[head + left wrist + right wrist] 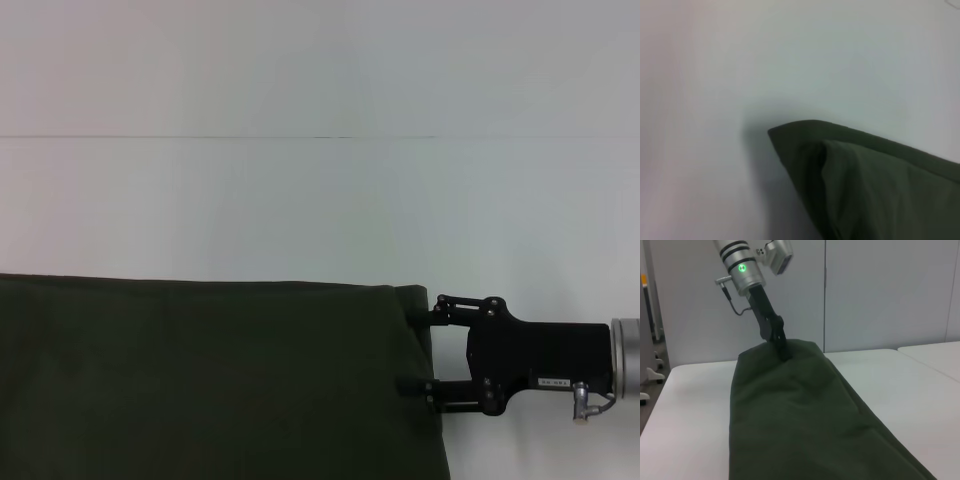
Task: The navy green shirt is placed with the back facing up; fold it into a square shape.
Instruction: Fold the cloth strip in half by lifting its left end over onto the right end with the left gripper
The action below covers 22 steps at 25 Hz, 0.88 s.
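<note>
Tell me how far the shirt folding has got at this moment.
Partly done. The navy green shirt already lies as a long band with a doubled edge on the table. In hand: the left gripper at the far end; the right gripper is open at the right end. Left: folding the band into a square.

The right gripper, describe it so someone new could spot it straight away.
Start at the white table and find the navy green shirt spread across its near side. At the cloth's right edge sits the right gripper, the only black mechanical thing there, its fingers reaching onto the fabric.
</note>
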Each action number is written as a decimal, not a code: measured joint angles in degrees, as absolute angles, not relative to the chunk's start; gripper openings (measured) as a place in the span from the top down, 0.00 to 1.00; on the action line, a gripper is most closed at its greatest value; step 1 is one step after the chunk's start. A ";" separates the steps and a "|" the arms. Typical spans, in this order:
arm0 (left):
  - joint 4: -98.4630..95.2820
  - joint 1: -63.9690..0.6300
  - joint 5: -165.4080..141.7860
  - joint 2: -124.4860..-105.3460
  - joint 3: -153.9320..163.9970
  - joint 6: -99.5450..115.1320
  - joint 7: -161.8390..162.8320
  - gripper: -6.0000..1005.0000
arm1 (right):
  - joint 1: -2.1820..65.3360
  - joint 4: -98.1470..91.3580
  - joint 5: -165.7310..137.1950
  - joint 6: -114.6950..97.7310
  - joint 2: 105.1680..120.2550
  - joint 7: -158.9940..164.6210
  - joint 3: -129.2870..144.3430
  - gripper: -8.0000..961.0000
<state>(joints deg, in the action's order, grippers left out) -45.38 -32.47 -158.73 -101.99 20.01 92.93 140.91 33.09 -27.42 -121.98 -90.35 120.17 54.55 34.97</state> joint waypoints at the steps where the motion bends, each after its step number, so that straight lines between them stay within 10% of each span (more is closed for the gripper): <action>1: -45.37 -32.96 -158.82 -101.93 20.16 94.32 142.06 0.90 | 33.07 -27.29 -121.98 -90.19 120.18 54.46 34.95 0.16; 13: -49.23 -38.19 -144.61 -101.05 13.20 115.47 158.47 0.90 | 32.92 -24.74 -121.57 -88.14 120.18 51.35 35.45 0.17; 22: -39.67 -38.99 -131.93 -110.53 13.62 111.50 158.92 0.91 | 32.56 -23.52 -121.53 -87.38 120.23 51.07 35.08 0.16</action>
